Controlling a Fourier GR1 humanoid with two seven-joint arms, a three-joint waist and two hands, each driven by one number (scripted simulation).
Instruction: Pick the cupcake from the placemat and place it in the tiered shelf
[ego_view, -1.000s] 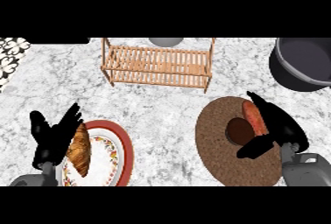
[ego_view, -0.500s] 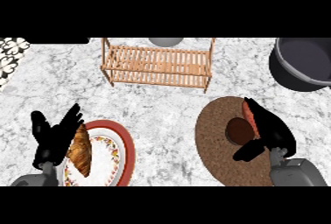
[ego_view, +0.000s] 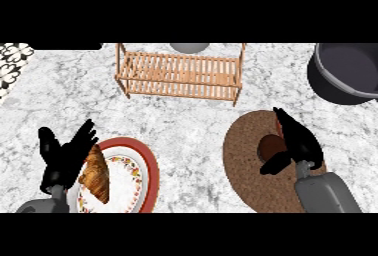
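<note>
The cupcake (ego_view: 270, 145), dark brown, sits on the round brown placemat (ego_view: 247, 170) at the right. My right hand (ego_view: 299, 141) lies against its right side. The fingers run straight past it and the thumb is spread below it, so the cupcake sits in the gap between them. The hand hides part of the cupcake. The wooden tiered shelf (ego_view: 179, 75) stands at the back centre with nothing on its slats. My left hand (ego_view: 65, 157) rests open at the lower left, fingers up.
A red-rimmed plate (ego_view: 145, 172) with a croissant (ego_view: 95, 172) lies beside the left hand. A dark pot (ego_view: 345, 72) stands at the back right, a grey bowl (ego_view: 190, 47) behind the shelf, a patterned cloth (ego_view: 13, 60) at the back left.
The right hand has slid a little to the left and closer round the cupcake, its thumb still under it. The left hand has not moved.
</note>
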